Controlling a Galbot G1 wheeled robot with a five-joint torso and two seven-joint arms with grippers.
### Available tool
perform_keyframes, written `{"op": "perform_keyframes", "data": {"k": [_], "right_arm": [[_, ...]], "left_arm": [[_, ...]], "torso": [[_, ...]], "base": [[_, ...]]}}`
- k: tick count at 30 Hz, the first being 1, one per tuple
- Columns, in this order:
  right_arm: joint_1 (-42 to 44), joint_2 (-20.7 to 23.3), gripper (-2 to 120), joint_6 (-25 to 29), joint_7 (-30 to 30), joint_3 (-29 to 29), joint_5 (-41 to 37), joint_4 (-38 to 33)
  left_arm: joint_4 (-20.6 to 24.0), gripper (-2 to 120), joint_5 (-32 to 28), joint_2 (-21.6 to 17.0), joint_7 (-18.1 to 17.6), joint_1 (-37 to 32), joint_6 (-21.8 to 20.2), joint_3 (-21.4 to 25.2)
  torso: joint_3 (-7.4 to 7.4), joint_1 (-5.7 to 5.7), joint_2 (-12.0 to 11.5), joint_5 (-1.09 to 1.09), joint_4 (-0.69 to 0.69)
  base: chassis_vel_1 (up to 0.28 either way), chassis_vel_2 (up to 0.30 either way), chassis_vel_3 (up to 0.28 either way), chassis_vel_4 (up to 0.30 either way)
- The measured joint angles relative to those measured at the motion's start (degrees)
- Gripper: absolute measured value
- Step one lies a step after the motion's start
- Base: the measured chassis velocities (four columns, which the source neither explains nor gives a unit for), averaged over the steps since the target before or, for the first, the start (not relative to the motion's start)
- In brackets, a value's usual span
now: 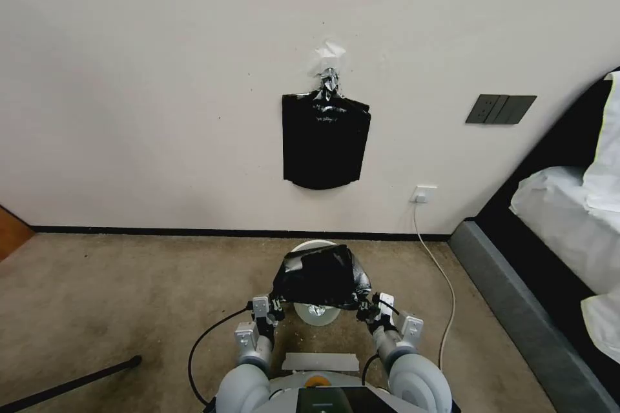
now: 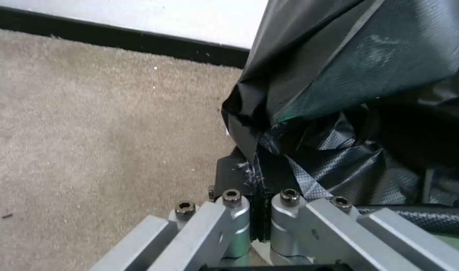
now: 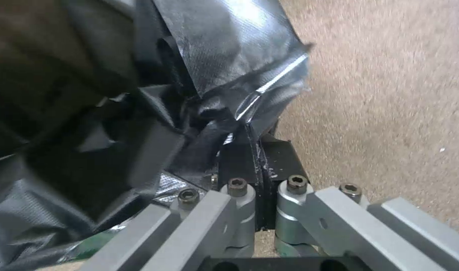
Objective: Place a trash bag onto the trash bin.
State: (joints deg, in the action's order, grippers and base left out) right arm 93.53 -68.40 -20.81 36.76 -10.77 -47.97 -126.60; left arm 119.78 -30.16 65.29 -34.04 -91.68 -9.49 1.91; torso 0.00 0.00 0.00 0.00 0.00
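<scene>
Trash bag (image 1: 321, 276) stretched over trash bin (image 1: 316, 313), edges clamped in left tool (image 1: 276, 310), right tool (image 1: 365, 310)

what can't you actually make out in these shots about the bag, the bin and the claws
- Trash bin: head view; the trash bag, held at its sides by the left claw and right claw, covers most of the rim, so whether it is hooked on cannot be told.
- Bag's mouth: both wrist views; crumpled folds hide it.
- Bundle of bags on the wall: head view; too far off to count.
- Bed: head view; cut off by the edge.
</scene>
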Motion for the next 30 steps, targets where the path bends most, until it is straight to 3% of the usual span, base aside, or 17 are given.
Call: {"op": "perform_keyframes", "data": {"k": [14,30], "right_arm": [[-1.6,-0.1,0,-0.8,-0.5,0.1,-0.6,3.8],[-2.0,-0.2,3,1.9,-3.3,0.2,1.7,6.3]], "left_arm": [[-2.5,0,-1.4,-0.2,0.2,1.8,-0.6,0.3],[-4.8,0,-2.3,-0.7,0.5,4.1,1.0,1.0]], "torso": [[0.00,0.00,0.0,0.00,0.00],[0.00,0.00,0.0,0.00,0.00]], "base": [[0.000,0.000,0.000,0.000],[0.000,0.000,0.000,0.000]]}}
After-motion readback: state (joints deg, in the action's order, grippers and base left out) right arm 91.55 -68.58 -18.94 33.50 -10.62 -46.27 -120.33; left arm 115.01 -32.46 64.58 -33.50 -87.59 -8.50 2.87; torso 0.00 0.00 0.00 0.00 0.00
